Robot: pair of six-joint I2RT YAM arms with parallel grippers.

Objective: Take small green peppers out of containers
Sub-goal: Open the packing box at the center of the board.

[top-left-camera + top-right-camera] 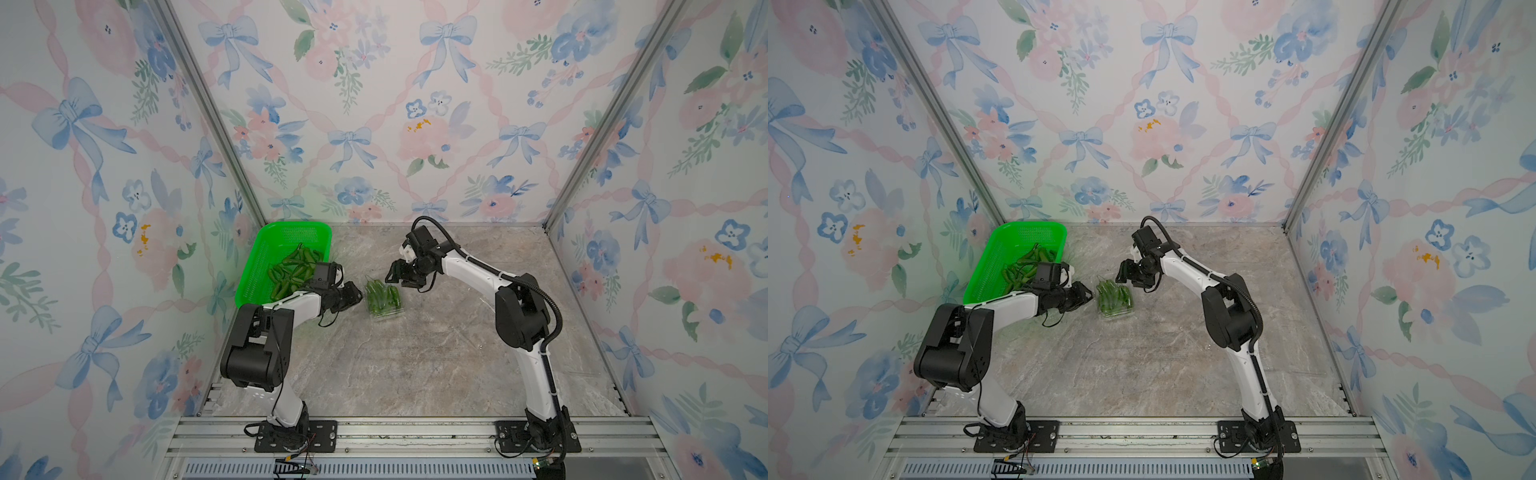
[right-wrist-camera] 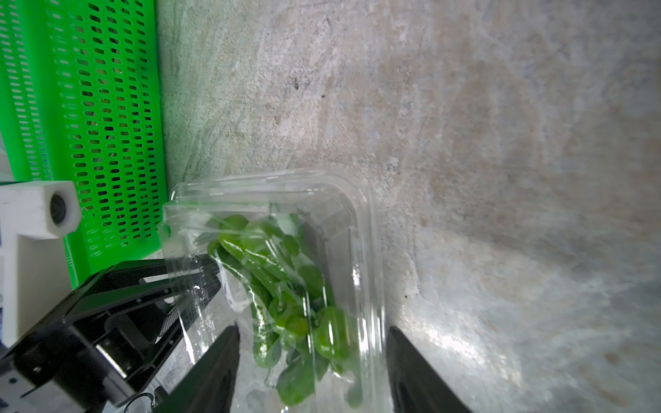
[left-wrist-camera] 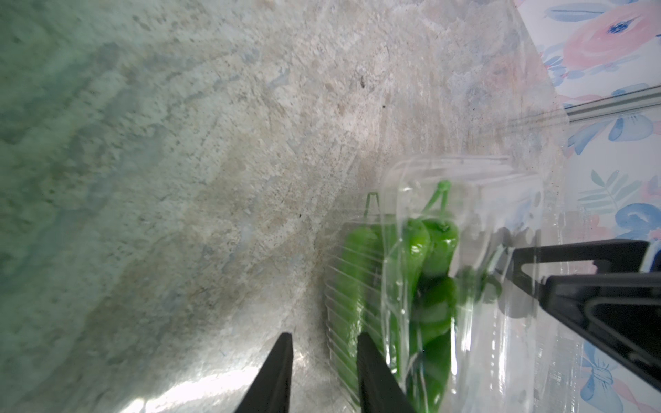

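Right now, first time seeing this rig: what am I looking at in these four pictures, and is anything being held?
Two white-and-black robot arms are bolted to a rail at the table's near edge, each ending in a two-fingered claw. Two pictures look down on the whole scene from overhead and are nearly alike. The other two come from a camera on each arm's wrist, looking along its claw. On the marbled table lies one clear plastic container with small green peppers inside. Other peppers lie in a green basket by the left arm. The left claw sits at the container's side and the right claw hovers at its opposite side. The right one is open and empty; the left is partly closed and may be holding the container's edge.
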